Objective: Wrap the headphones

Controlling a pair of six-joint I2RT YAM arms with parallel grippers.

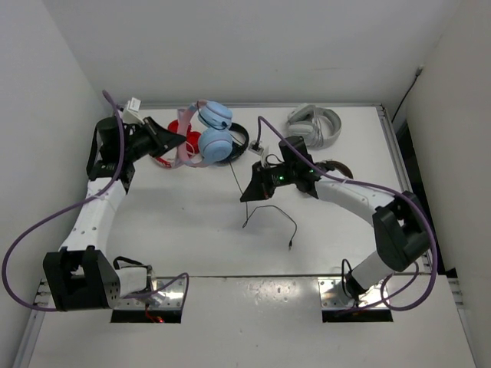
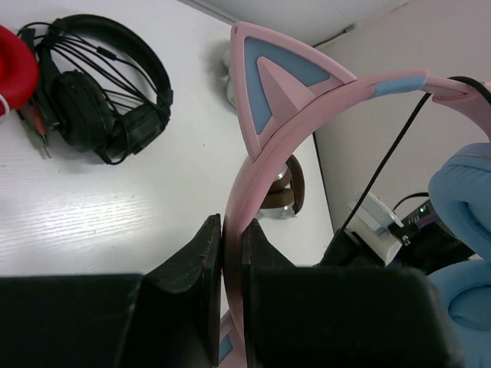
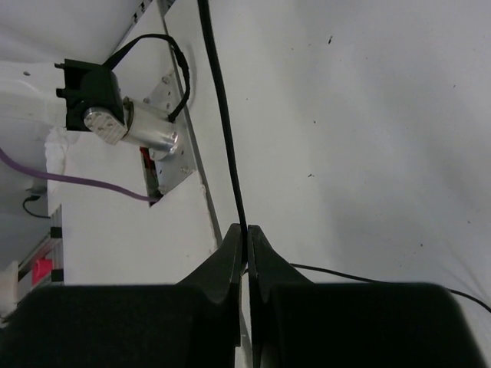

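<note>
Left tool (image 2: 232,257) is clamped on the pink headband (image 2: 238,199), holding the headphones (image 1: 209,134) up at the far left of the bench (image 1: 192,238). Right tool (image 3: 246,238) pinches the black cable (image 3: 222,123) mid-bench, so the headphones lie far-left of it, cable straight along that line. Only the top view shows the loose tail's plug (image 1: 291,245) on the near side of the right tool; the wrist views confirm both grips.

Top external: overhead, behind bases, wide; wrist views: close, looking out past own jaws; black cable (image 3: 219,100) at right gripper (image 3: 245,230) shared with overhead.
</note>
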